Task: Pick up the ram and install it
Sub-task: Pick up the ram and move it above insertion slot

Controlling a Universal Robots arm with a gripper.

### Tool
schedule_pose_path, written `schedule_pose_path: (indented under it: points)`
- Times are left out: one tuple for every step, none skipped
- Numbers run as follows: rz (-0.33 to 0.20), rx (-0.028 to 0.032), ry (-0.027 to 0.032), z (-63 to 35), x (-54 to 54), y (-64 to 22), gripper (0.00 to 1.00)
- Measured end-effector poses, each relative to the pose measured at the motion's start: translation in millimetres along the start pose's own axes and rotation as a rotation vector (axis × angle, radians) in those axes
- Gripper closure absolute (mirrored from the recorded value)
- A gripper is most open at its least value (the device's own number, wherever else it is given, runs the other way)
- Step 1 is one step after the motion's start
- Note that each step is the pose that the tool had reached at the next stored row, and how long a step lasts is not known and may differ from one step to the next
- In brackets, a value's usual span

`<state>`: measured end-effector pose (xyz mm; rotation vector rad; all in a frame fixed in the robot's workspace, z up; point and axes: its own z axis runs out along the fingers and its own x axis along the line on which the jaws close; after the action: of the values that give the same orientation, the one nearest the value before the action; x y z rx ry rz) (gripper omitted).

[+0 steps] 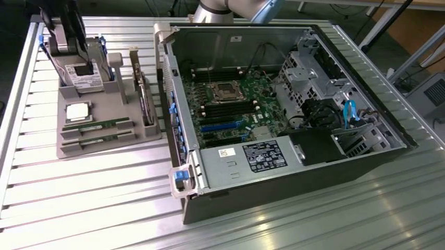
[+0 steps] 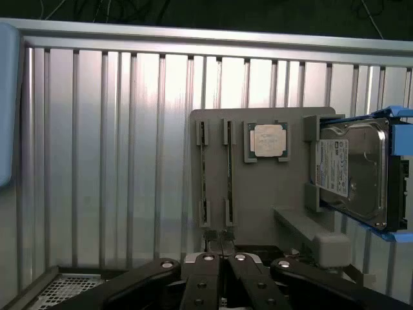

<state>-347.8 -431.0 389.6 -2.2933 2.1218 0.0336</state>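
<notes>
**Slatted metal table** (image 1: 83, 198), contents listed from the exterior view's left to its right

1. **Grey parts tray** (image 1: 70, 151), holding:
   - hard drive (image 1: 87, 78) in a blue frame, standing at the tray's far end
   - square silver processor (image 1: 78, 112), lying flat just in front of the drive
   - first ram stick (image 1: 97, 126), set on edge in its own slot, just beside the processor
   - second ram stick (image 1: 97, 139), parallel to the first, in the next slot toward the tray's near end
   - expansion card (image 1: 144, 99), upright on its edge along the tray's side nearest the case
2. **Computer case** (image 1: 278, 192), side panel off and open side up, just beside the tray. Inside it:
   - motherboard (image 1: 240, 112) with a processor socket (image 1: 226, 91)
   - black memory slots (image 1: 222, 110) beside the socket
   - labelled power supply (image 1: 261, 156) at the near end
3. **Robot arm** (image 1: 230, 8), entering at the top edge, above the case

**Wrist view**

- Gripper (image 2: 221, 244): fingertips drawn together, with nothing between them. It is poised at the tray's (image 2: 258, 200) edge. Whether the tips touch the tray cannot be told.
- Both sticks are seated in their slots, with their near ends just past the fingertips. In order these are the second ram stick (image 2: 204, 171), then the first ram stick (image 2: 228, 171).
- Beyond them come the processor (image 2: 268, 140), then the hard drive (image 2: 352, 171)
</notes>
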Motion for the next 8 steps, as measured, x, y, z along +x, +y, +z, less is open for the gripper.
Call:
schedule_pose_path:
  points:
    - [-0.002, -0.0001, 0.0, 0.0, 0.0, 0.0, 0.9]
    - [-0.001, -0.0001, 0.0, 0.0, 0.0, 0.0, 0.9]
    - [0.017, 0.0004, -0.0001, 0.3, 0.0, -0.1, 0.9]
    - [0.045, 0.0011, 0.0, 0.8, 0.0, -0.1, 0.9]
    - [0.063, 0.0017, -0.0002, 1.3, 0.1, -0.1, 0.9]
    - [0.079, 0.0022, -0.0002, 1.7, 0.1, -0.1, 0.9]
    - [0.096, 0.0027, -0.0003, 2.2, 0.1, -0.1, 0.9]
    - [0.122, 0.0033, -0.0003, 2.9, 0.1, 0.0, 0.9]
